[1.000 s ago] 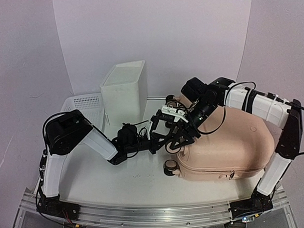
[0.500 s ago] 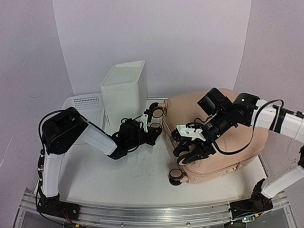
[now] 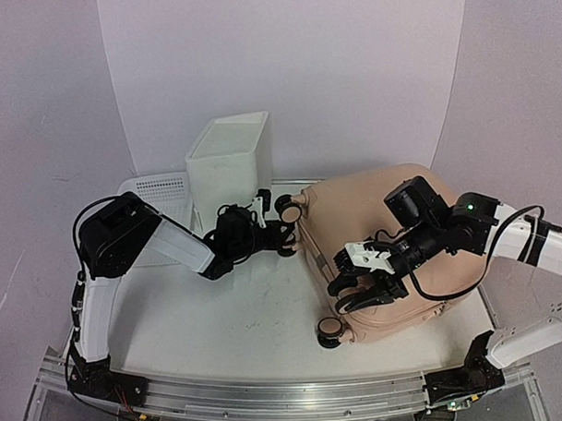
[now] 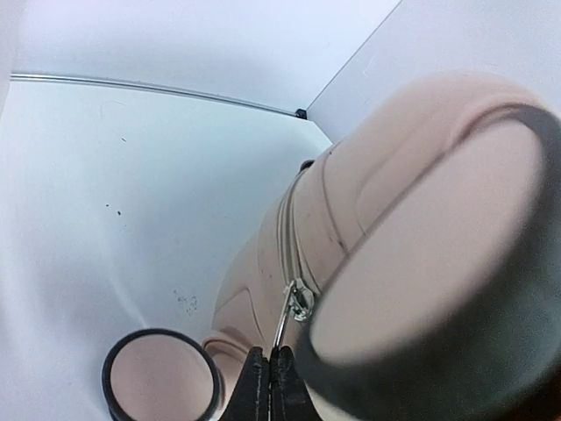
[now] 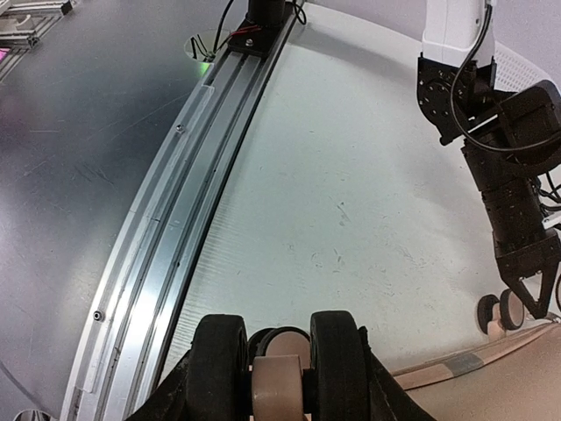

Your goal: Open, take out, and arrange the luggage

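The peach-pink luggage [image 3: 429,215] lies on its side at the right of the table, caster wheels toward the middle. My left gripper [image 3: 278,233] is at its far left corner, beside a wheel [image 3: 287,207]. In the left wrist view this gripper [image 4: 269,361] is shut on the metal zipper pull [image 4: 283,323], which hangs from the slider [image 4: 301,303] on the zipper seam. My right gripper [image 3: 359,289] is at the case's near left edge. In the right wrist view its black fingers [image 5: 219,360] are shut on either side of a pink caster wheel [image 5: 279,381].
A white plastic box [image 3: 231,166] stands at the back, just left of my left gripper. A white mesh basket [image 3: 159,194] lies beside it. The aluminium rail [image 3: 269,391] runs along the table's near edge. Another wheel [image 3: 328,331] rests on the table near the front.
The luggage has turned and shifted. My right gripper has moved toward the front with the case's near left edge. My left gripper has drawn back toward the white box.
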### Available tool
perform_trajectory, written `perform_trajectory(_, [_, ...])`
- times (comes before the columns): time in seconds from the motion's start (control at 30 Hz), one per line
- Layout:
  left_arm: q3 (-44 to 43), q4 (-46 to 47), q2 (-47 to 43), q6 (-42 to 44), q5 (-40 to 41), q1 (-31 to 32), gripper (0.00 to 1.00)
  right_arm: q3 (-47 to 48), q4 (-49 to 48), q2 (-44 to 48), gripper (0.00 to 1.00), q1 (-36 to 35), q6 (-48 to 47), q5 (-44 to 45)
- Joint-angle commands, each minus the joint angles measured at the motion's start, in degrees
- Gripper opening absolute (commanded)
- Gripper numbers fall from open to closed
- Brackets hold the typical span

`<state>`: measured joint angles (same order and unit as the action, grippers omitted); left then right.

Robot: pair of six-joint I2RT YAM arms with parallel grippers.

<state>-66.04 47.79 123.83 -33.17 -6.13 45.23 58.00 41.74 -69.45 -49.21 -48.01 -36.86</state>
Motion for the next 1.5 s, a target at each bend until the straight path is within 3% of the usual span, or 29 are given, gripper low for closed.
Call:
perform_trajectory(0.0, [-8.4, -1.5, 2.6, -3.4, 2.9, -5.5, 0.0, -2.5, 16.1, -0.2, 0.0, -0.6, 6.6, -0.6])
perform_trajectory(0.27, [-14.8, -7.4, 5.4, -1.5, 0.2, -5.3, 0.0, 0.2, 17.0, -2.3, 0.0, -0.8, 4.5, -1.1])
perform_trajectory(0.43, [-13.2, -10.6, 1.6, 2.3, -1.3, -4.4, 0.01, 1.9, 14.8, -2.6, 0.0, -0.8, 5.9, 0.4])
perform_trajectory(0.53, [-8.6, -13.2, -3.8, 3.1, -0.7, -4.4, 0.24, 0.2, 5.6, -0.6, 0.0, -0.7, 16.6, 7.2])
perform_trajectory(0.63, [-3.2, -17.6, -9.8, 3.9, -2.9, -4.5, 0.53, 0.2, -5.1, -1.0, 0.0, -0.4, 37.2, 20.9])
perform_trajectory(0.67, [-2.1, -19.4, -11.6, 3.8, -4.8, -4.5, 0.66, 1.1, -6.3, -1.9, 0.0, -0.4, 38.9, 24.8])
perform_trajectory(0.73, [0.4, -23.0, -15.0, 4.4, -8.0, -4.4, 0.78, 2.0, -10.0, -3.7, 0.0, -0.4, 42.9, 31.7])
perform_trajectory(0.83, [5.5, -27.1, -21.1, 5.1, -10.9, -3.8, 0.79, 4.5, -14.3, -7.6, 0.0, -0.1, 51.2, 46.6])
perform_trajectory(0.93, [10.6, -30.5, -27.9, 8.8, -10.7, -0.9, 0.79, 10.1, -15.8, -13.6, 0.0, 2.1, 54.6, 53.0])
perform_trajectory(1.17, [17.7, -32.0, -38.8, 13.3, -2.5, 6.8, 0.79, 32.3, -20.0, -35.5, 0.08, 10.7, 57.2, 48.8])
perform_trajectory(1.27, [18.0, -32.0, -39.8, 13.0, -2.6, 7.4, 0.8, 47.5, -16.1, -46.7, 0.22, 12.7, 57.5, 47.2])
perform_trajectory(1.37, [16.6, -31.9, -38.2, 14.4, -4.8, 7.9, 0.81, 64.1, -7.9, -57.8, 0.51, 14.3, 57.5, 42.2])
perform_trajectory(1.47, [14.5, -31.8, -35.5, 16.9, -7.3, 8.2, 0.83, 78.9, 7.0, -62.5, 0.8, 14.6, 56.8, 39.0])
